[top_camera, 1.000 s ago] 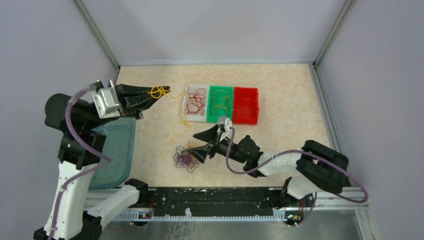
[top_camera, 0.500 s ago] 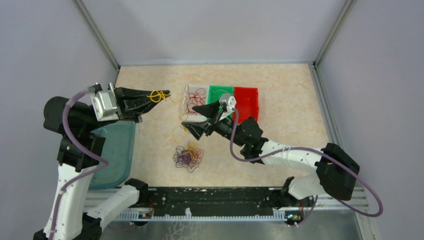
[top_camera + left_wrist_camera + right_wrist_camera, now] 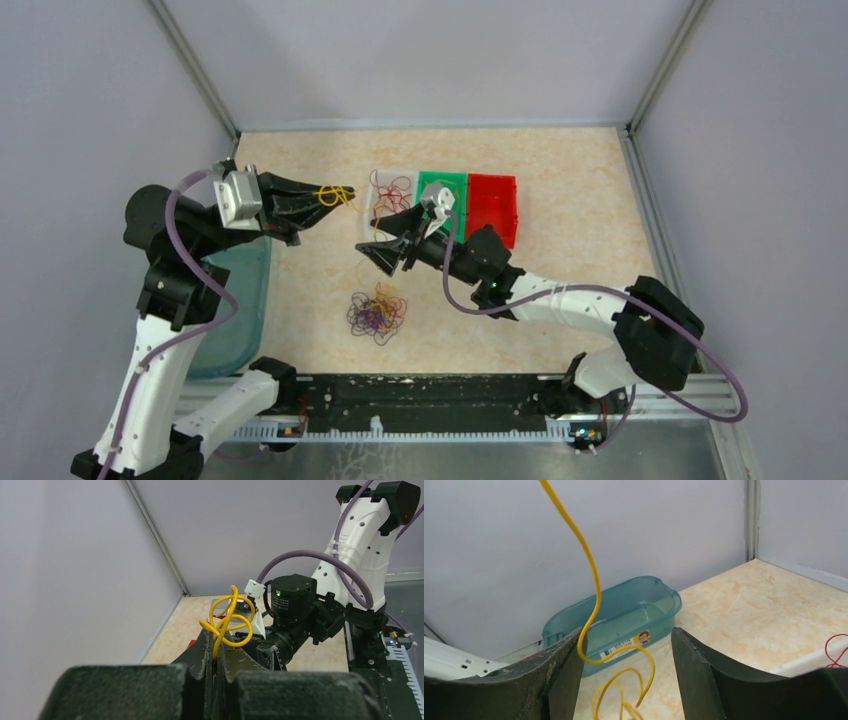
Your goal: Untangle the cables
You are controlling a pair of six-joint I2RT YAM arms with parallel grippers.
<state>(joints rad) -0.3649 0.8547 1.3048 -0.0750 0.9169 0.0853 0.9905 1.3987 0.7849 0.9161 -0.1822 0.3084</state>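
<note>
My left gripper (image 3: 338, 196) is shut on a yellow cable (image 3: 331, 195) and holds it in the air, left of the white tray. In the left wrist view the yellow cable (image 3: 227, 622) loops in a knot just above the closed fingertips (image 3: 206, 647). A strand of the yellow cable (image 3: 593, 592) hangs down between the fingers of my right gripper (image 3: 624, 652), which is open, close to its left finger and not pinched. My right gripper (image 3: 372, 233) hovers just right of the left one. A tangle of purple, red and yellow cables (image 3: 376, 312) lies on the table below.
A white tray (image 3: 372, 224) holds red wires, a green tray (image 3: 452, 180) holds yellow ones, and a red tray (image 3: 492, 210) stands beside them. A teal basin (image 3: 238, 300) sits at the left, also in the right wrist view (image 3: 624, 607).
My right gripper has lifted from beside the tangle and moved up and left to the hanging yellow strand. My left gripper has shifted a little to the right, still gripping the yellow cable.
</note>
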